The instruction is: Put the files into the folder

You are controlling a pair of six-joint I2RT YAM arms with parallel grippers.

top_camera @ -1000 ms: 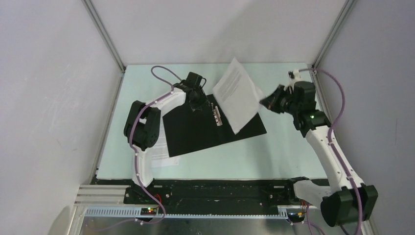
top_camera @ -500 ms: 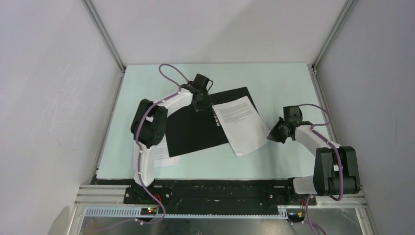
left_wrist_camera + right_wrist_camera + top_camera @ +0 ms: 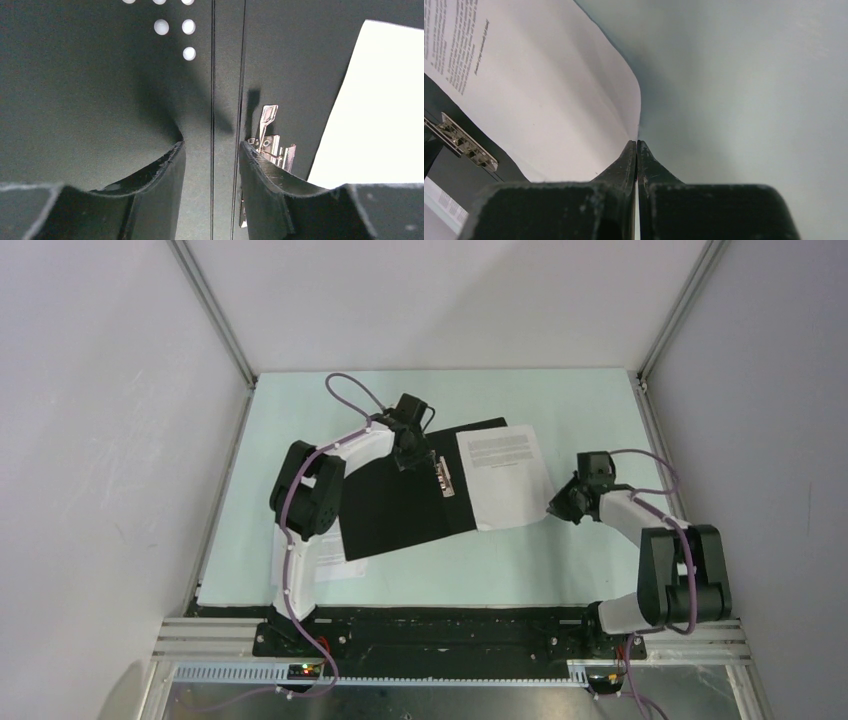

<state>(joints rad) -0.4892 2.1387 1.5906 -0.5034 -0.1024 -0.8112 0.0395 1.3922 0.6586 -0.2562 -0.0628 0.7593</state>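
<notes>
The folder (image 3: 400, 510) lies open on the table, black inside up, with a metal clip (image 3: 443, 476) by its spine. My left gripper (image 3: 408, 452) is open and low over the spine at the folder's far end; its jaws straddle the spine lines (image 3: 211, 150), with the clip (image 3: 270, 145) just to the right. My right gripper (image 3: 556, 508) is shut on the near right corner of one white printed sheet (image 3: 505, 475), low by the table. That sheet lies over the folder's right half and overhangs its right edge. In the right wrist view the sheet (image 3: 549, 100) curves up into the closed jaws (image 3: 637, 142).
More printed sheets (image 3: 330, 565) lie on the table at the folder's near left corner, partly under the left arm. The pale green table (image 3: 560, 570) is walled by grey panels on three sides. The right arm's elbow sits near the right front edge.
The right gripper came down from the air with the sheet, then swung it back and squarer; the sheet now lies flat over the folder's right half. The left gripper has hardly moved.
</notes>
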